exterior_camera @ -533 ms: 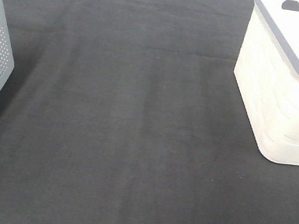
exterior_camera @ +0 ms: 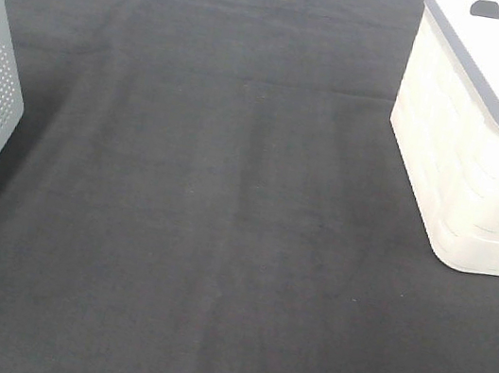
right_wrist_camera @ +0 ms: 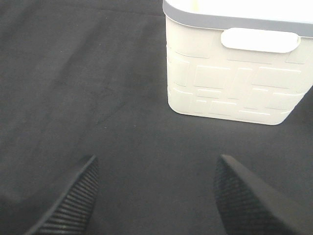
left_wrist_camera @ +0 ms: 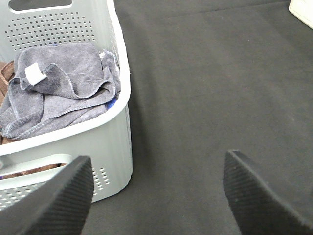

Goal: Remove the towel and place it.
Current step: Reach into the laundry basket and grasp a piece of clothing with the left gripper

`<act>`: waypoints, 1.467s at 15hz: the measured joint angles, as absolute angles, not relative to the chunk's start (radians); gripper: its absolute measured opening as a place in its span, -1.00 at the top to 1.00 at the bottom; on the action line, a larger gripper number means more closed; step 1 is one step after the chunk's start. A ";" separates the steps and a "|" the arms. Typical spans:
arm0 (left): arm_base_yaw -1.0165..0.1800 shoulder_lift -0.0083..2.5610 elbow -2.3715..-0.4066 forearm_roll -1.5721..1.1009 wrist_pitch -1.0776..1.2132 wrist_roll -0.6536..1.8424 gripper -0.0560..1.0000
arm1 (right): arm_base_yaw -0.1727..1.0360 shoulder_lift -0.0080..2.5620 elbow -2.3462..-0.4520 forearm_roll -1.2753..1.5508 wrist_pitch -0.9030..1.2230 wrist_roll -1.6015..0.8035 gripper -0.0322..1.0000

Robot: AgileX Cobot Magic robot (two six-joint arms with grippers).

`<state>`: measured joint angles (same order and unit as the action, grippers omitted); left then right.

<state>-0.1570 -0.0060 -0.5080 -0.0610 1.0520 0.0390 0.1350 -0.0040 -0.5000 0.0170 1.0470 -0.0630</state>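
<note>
Two pincers spread apart: left gripper (left_wrist_camera: 156, 193), right gripper (right_wrist_camera: 154, 196). We are seeing grey-lavender microfibre towel (left_wrist_camera: 63, 85) lying inside grey perforated plastic basket (left_wrist_camera: 116, 142).

Grey-lavender towel (left_wrist_camera: 63, 85), crumpled (white tag showing), in basket (left_wrist_camera: 120, 58)

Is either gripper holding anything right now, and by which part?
Nothing is held. The left gripper and the right gripper are both open and empty; the towel lies crumpled in the grey basket.
</note>
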 joint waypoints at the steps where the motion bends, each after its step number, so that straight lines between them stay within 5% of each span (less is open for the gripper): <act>1: -0.157 -0.006 -0.508 -0.061 1.052 0.039 -0.42 | 0.135 -0.004 -0.500 0.017 1.047 -0.063 -0.36; 22: -0.157 -0.006 -0.508 -0.061 1.052 0.039 -0.54 | 0.135 -0.004 -0.500 0.017 1.047 -0.063 -0.36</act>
<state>-0.1570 -0.0060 -0.5080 -0.0610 1.0520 0.0390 0.1350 -0.0040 -0.5000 0.0170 1.0470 -0.0630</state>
